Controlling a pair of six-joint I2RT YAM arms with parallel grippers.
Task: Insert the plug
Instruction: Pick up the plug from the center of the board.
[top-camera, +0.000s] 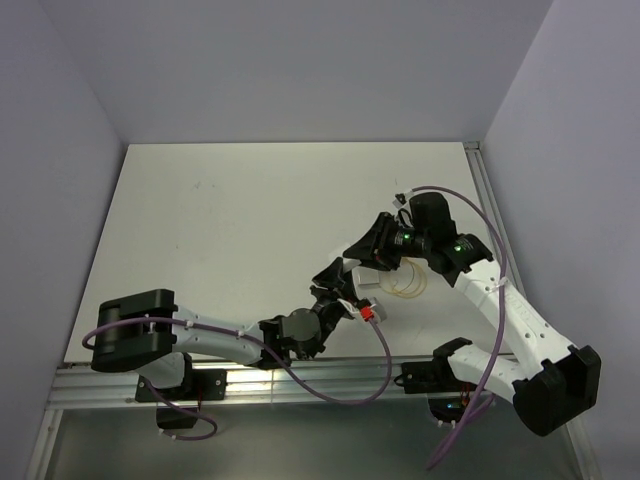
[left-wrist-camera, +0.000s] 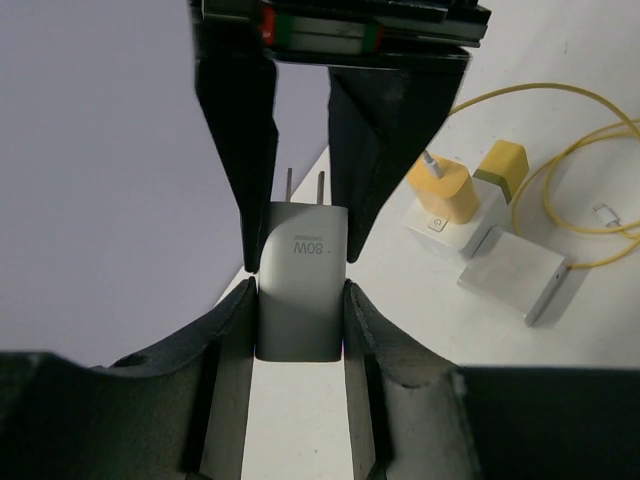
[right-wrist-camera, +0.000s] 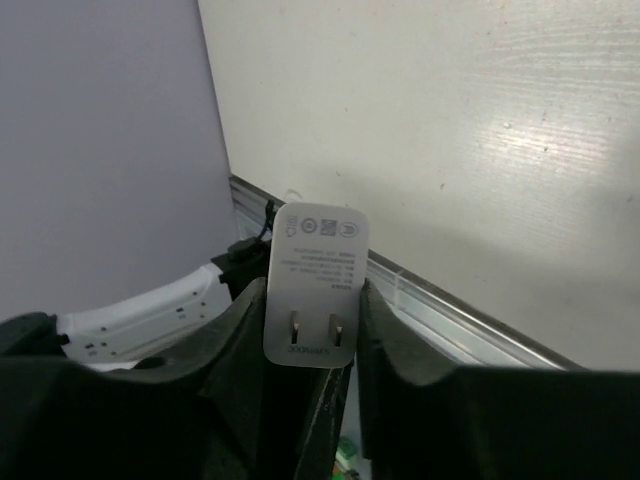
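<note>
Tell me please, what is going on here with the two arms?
Both arms hold one white charger above the table. The left end effector grips its body, and the right end effector is closed on the end with the two prongs. The prongs are bare, not plugged into anything. It looks like a handover between the arms.

Top view: charger (top-camera: 366, 296) is tiny and mostly buried where the two arms meet, so contact can't be read there. Yellow cable (top-camera: 412, 290) is faint and partly under the right arm (top-camera: 500, 300).

Left wrist: charger's lower end is hidden between left fingers (left-wrist-camera: 225, 350). Right fingers (left-wrist-camera: 240, 130) are cut off by the top edge. Small print under "80W" is illegible. Cable runs off the right edge.

Right wrist: charger's bottom edge sits in plain view between right fingers, label text too small to read.
</note>
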